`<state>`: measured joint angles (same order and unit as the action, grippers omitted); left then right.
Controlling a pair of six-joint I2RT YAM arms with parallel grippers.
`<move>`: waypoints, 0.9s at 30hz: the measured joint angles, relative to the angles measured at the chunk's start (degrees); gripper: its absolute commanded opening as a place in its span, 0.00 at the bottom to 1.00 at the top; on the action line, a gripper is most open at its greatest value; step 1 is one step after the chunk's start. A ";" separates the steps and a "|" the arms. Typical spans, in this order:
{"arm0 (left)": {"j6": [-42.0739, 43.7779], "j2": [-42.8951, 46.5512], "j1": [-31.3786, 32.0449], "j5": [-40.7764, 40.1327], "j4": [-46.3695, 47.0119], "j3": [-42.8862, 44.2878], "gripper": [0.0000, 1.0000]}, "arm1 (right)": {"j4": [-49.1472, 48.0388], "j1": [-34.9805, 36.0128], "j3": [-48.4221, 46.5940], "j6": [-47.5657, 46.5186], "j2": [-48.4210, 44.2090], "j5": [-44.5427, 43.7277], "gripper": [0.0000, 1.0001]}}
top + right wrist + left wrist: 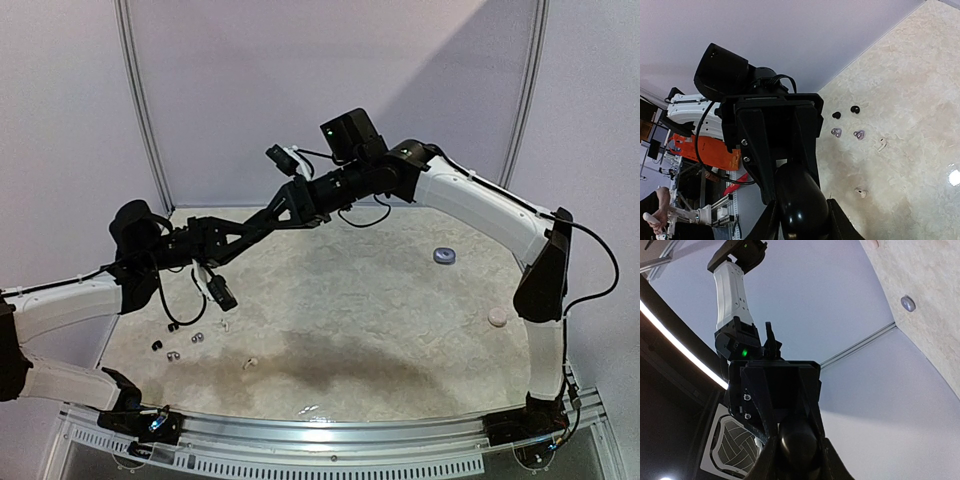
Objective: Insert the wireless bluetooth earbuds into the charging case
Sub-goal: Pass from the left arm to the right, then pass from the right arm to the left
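A glossy black charging case point(800, 200) hangs in mid-air above the back of the table, where the two arms meet. My left gripper point(797, 446) is shut on its rounded end point(799, 437). From the opposite side my right gripper point(802, 214) is shut on it too, fingers against both flanks. In the top view the left gripper point(252, 234) and right gripper point(313, 193) stand tip to tip. The earbuds lie loose on the table at the left: a black one point(836, 115), a silvery one point(836, 132) and a white one point(860, 192), with their mates nearby point(197, 337).
A round bluish-grey case point(444, 255) lies at the right back of the table point(380, 320), and a small pinkish round one point(497, 317) lies nearer the right arm. White walls close the back and sides. A metal rail point(320, 425) runs along the near edge.
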<state>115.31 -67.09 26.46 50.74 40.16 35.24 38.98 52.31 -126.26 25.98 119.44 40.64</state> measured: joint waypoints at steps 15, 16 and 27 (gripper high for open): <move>-0.13 1.20 0.20 -7.39 3.39 -3.37 0.82 | -2.86 -1.92 4.92 0.68 -0.70 1.51 0.00; -0.20 1.46 0.20 -8.09 4.09 -3.69 0.75 | -2.97 -2.25 5.40 0.79 -1.11 1.46 0.00; -0.31 -1.25 0.28 -7.56 7.17 -3.76 0.61 | -8.31 -2.84 7.23 6.43 -4.52 2.12 0.00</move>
<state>115.00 -68.34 26.74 43.18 47.33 31.48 30.68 49.47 -119.02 32.40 114.91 42.76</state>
